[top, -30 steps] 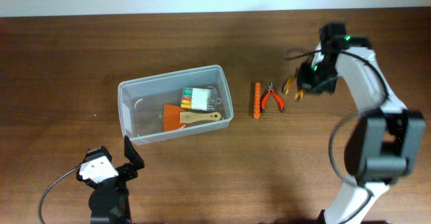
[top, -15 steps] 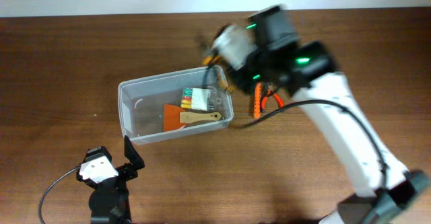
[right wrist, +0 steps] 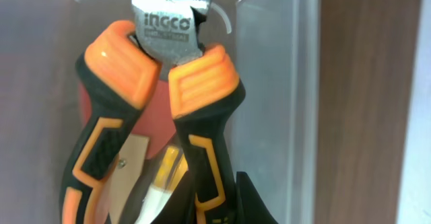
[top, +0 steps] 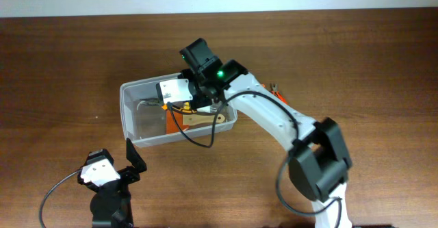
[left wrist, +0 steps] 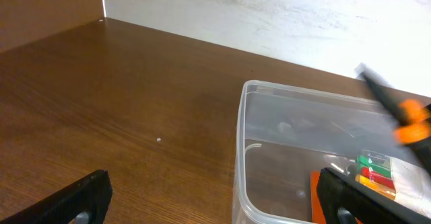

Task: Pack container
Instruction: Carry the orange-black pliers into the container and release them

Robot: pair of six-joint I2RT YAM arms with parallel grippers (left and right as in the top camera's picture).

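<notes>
One pair of pliers (right wrist: 167, 25) is clamped in the right gripper (top: 183, 102), hanging over the container (top: 123, 111) directly below it. I'd drop lower and release beside the scraper (top: 202, 120) underneath, not on it. Left gripper (left wrist: 215, 200) sits spread apart, container just ahead.

I'm at a workshop-like robot test bench: a dark brown wooden tabletop (top: 383, 64), a plain white wall (left wrist: 269, 9) behind, orange-and-black-handled steel pliers (right wrist: 202, 89).
</notes>
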